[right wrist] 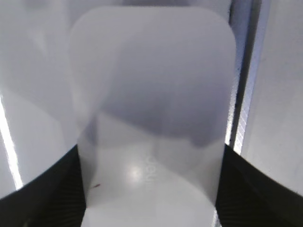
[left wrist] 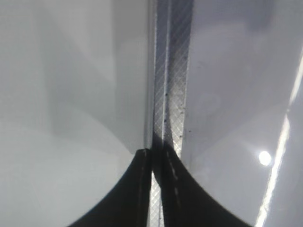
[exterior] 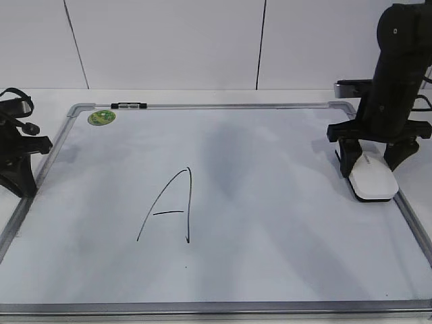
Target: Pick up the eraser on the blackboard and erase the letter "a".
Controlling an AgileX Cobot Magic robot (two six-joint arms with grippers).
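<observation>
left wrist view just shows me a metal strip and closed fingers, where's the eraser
Observer: The eraser lies at the right edge of the blackboard, far from the left gripper.
Operator: is the right arm on it
Observer: The right gripper straddles it, one finger on each side. It is gripping the eraser.
Operator: what writing is on the board
Observer: Only a tall capital A shows, near the middle. I see no small "a".
</observation>
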